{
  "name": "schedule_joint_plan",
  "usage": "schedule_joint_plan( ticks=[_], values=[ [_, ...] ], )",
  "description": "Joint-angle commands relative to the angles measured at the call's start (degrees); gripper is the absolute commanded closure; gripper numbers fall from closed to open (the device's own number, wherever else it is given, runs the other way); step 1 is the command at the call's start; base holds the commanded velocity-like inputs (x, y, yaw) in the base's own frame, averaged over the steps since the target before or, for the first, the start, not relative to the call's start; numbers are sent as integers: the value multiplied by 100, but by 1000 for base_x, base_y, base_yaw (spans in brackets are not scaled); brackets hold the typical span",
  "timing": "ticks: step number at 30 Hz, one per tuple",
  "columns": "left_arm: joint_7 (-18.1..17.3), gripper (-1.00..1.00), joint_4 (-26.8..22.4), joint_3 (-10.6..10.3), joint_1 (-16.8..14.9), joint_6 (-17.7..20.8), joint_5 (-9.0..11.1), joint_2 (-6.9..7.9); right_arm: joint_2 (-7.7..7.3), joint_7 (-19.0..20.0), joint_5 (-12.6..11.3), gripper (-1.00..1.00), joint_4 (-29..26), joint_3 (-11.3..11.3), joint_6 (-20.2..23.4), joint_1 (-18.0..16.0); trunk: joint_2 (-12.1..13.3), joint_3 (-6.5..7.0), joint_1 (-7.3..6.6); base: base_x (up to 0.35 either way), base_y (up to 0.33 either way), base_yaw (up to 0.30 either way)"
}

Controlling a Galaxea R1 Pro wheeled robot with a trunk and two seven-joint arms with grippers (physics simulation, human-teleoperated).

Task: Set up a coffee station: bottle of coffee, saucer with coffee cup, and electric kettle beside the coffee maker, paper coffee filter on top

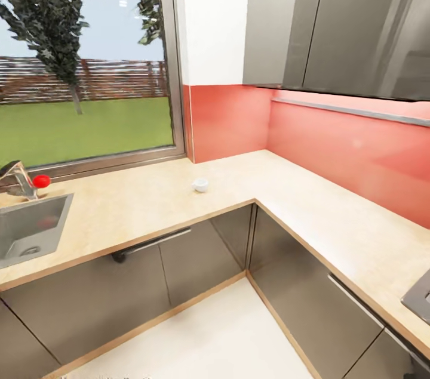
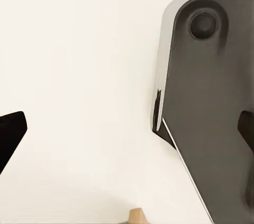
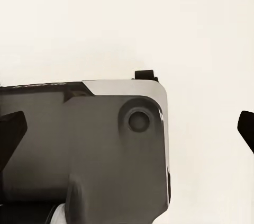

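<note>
A small white coffee cup [image 1: 200, 184] stands upright on the beige countertop [image 1: 137, 206], near the inner corner of the L-shaped counter and a little in front of the window. In the left wrist view my left gripper [image 2: 128, 131] is open, its dark fingertips [image 2: 11, 131] spread wide with nothing between them, pointing down at the pale floor. My right gripper [image 3: 128, 128] is open too, with its fingertips [image 3: 10, 131] far apart over the floor and holding nothing.
A steel sink [image 1: 30, 230] and a faucet with a red knob [image 1: 40, 181] sit at the counter's left end. Grey wall cabinets [image 1: 334, 21] hang over the right run, with a cooktop corner [image 1: 421, 295] at far right. My dark base [image 2: 211, 102] [image 3: 95, 144] lies under both wrists.
</note>
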Motion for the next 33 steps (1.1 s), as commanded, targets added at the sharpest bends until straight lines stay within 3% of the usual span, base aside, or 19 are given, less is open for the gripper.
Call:
schedule_joint_plan(
  ticks=[1, 33],
  values=[
    [15, -100, -7, 35, 1, -11, -54, -2, -1, 24, -60, -100, 5, 47, -18, -4, -11, -9, 3, 0, 0, 277],
    [0, -100, 2, -6, 1, -3, -88, 16, -1, 24, -60, -100, 5, 48, -18, -4, -11, 95, 3, 0, 0, 277]
  ],
)
